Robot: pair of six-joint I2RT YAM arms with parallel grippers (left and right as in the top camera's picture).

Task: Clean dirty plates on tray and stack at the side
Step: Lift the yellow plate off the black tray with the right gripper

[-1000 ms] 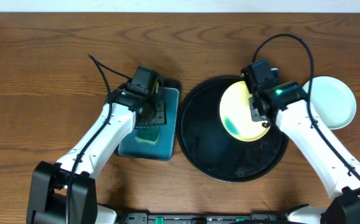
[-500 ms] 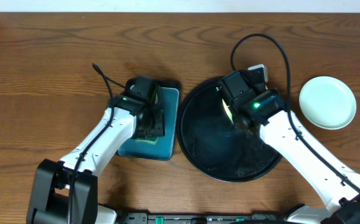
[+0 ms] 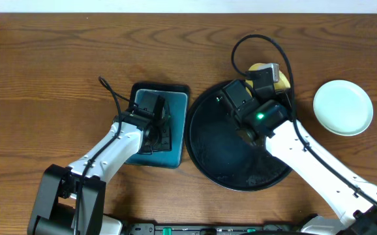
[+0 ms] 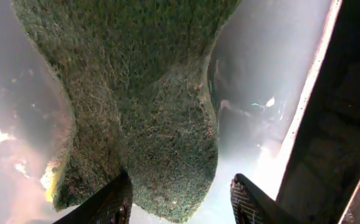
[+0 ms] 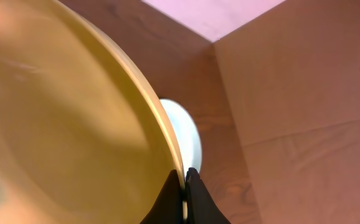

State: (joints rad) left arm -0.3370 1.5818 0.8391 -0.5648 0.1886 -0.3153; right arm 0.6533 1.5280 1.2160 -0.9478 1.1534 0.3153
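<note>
My right gripper (image 5: 185, 182) is shut on the rim of the pale yellow plate (image 5: 61, 124), which it holds tilted up on edge. From overhead only slivers of that plate (image 3: 282, 79) show behind the arm, above the far rim of the black tray (image 3: 205, 140). A pale mint-white plate (image 3: 343, 108) lies flat on the wood to the right and also shows past the yellow rim as the mint plate (image 5: 186, 137). My left gripper (image 4: 181, 199) hangs low over the green sponge (image 4: 149, 112), jaws open astride its near end, the right finger slightly clear of it.
The sponge rests in the rectangular teal tray (image 3: 175, 104), left of the black tray. Cables loop above both wrists. Bare wood tabletop (image 3: 45, 72) stretches to the left and behind.
The right arm has swung the yellow plate up from facing upward over the tray to on edge at the tray's far rim. The left gripper has dropped onto the sponge.
</note>
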